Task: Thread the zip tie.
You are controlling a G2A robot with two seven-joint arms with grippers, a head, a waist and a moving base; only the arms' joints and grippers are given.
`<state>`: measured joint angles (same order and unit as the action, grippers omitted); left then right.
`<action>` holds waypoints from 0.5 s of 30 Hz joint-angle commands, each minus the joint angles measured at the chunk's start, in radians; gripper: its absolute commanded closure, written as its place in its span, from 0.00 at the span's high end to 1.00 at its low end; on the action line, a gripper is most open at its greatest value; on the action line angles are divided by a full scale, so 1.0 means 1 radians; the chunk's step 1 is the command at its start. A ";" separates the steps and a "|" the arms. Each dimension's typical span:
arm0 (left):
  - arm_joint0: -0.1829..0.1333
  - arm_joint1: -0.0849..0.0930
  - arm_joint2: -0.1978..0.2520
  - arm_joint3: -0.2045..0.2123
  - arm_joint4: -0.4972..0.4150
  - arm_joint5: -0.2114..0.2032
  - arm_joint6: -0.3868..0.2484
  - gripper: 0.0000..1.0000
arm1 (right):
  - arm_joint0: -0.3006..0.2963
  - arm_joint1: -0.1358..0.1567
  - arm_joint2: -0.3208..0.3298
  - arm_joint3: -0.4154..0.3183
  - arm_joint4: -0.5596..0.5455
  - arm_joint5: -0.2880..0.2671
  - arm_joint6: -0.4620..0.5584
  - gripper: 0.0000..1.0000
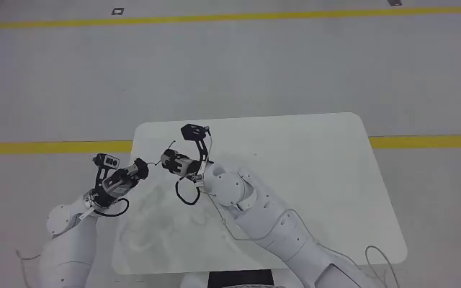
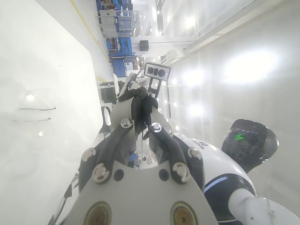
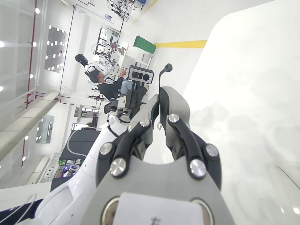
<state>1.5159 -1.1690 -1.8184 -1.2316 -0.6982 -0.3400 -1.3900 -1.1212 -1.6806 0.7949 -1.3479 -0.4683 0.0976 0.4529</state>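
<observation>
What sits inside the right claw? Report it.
A thin black plastic zip tie, pinched in the shut right claw; its head pokes out beyond the tips. The clamped stretch is hidden.

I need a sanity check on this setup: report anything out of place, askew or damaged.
Nothing stands out. The zip tie is clamped in the right gripper, head poking past the fingers; spare ties lie flat on the table. Nothing spilled or broken.

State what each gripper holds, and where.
Right gripper: zip tie, gripped on the strap just below its head. Left gripper: shut; it grips a thin black zip tie strap too.
</observation>
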 commanded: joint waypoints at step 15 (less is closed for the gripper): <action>0.000 0.000 0.000 0.000 0.000 0.000 0.000 0.00 | 0.008 -0.003 0.000 0.023 0.043 -0.007 -0.006 0.00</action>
<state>1.5159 -1.1690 -1.8184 -1.2316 -0.6982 -0.3400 -1.3900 -1.1138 -1.6834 0.7947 -1.3249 -0.4258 0.0912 0.4470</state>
